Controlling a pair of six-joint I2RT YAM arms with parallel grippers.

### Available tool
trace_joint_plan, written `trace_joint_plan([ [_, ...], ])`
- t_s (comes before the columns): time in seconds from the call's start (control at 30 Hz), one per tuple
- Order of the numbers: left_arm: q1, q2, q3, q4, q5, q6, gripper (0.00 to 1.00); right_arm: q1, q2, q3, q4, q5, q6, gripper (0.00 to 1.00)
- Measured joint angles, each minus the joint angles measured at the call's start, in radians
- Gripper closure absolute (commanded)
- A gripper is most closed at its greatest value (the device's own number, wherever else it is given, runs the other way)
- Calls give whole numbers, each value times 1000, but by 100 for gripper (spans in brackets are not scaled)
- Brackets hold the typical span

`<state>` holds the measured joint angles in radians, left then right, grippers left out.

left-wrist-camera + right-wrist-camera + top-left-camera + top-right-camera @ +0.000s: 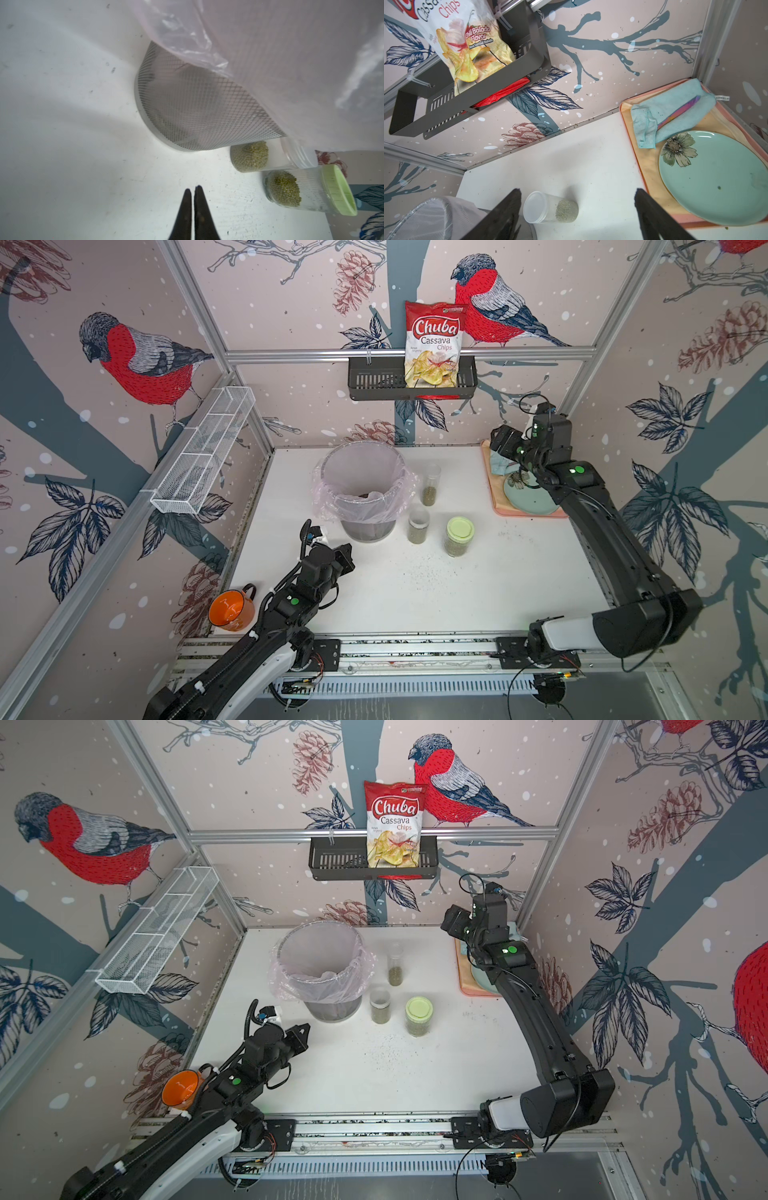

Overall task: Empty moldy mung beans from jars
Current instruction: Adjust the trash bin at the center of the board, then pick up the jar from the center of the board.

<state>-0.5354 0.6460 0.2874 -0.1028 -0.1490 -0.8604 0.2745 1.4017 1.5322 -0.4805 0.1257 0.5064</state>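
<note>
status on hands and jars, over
Left hand shut, empty, by bin. Right hand open, facing tube, nothing between. Tube, short jar, green-lid jar upright, beans inside.

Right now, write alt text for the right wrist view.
The open right gripper frames a lidded jar holding mung beans, standing on the white table. Beside it, a tray carries a green plate and a blue cloth; a chips bag sits in a wall basket.

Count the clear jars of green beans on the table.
3. The tall narrow clear tube stands beside the bag-lined mesh bin, farthest back; the short clear-lidded cylinder stands in front of it; the wider green-lidded glass jar stands right of that. None seems hidden.
</note>
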Motion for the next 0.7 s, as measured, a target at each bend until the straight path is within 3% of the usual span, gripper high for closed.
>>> trace_joint_plan([
  [0.03, -16, 0, 32, -62, -14, 0, 3, 0, 4, 9, -16, 11, 17, 12],
  [0.07, -40, 3, 68, -119, -26, 0, 2, 0, 6, 15, -29, 24, 25, 11],
  [0.1, -71, 7, 103, -158, -40, 0, 2, 2, 6, 18, -38, 31, 36, 1],
  [0.13, -108, 16, 144, -201, -60, 3, 2, 7, 4, 18, -47, 33, 50, 0],
  [0.53, -480, 100, 452, -459, -153, -18, 2, 54, -2, 93, -150, 77, 16, 0],
  [0.7, -534, 97, 492, -450, -181, -22, 1, 46, -27, 80, -148, 51, 12, 0],
])
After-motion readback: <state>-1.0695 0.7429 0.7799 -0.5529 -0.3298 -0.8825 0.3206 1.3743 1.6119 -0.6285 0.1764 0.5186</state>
